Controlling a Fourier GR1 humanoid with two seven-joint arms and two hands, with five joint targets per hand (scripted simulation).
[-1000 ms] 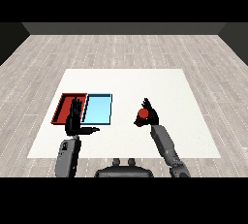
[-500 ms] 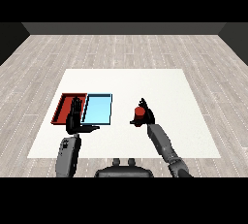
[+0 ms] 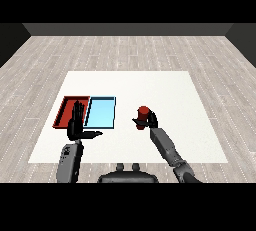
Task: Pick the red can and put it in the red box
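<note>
So on my feed the white table (image 3: pixel 165 87) has the red tray (image 3: pixel 64 111) and light blue tray (image 3: pixel 101 111) side by side. My left hand (image 3: pixel 76 126) hangs flat-fingered over the red one, and my right hand (image 3: pixel 150 121) is wrapped around the red can (image 3: pixel 143 114), right of the trays.

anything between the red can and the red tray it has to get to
Yes. The red can, held in the right hand, must pass over the light blue tray to reach the red tray. The left hand, fingers straight, also hovers over the red tray's near right part.
</note>
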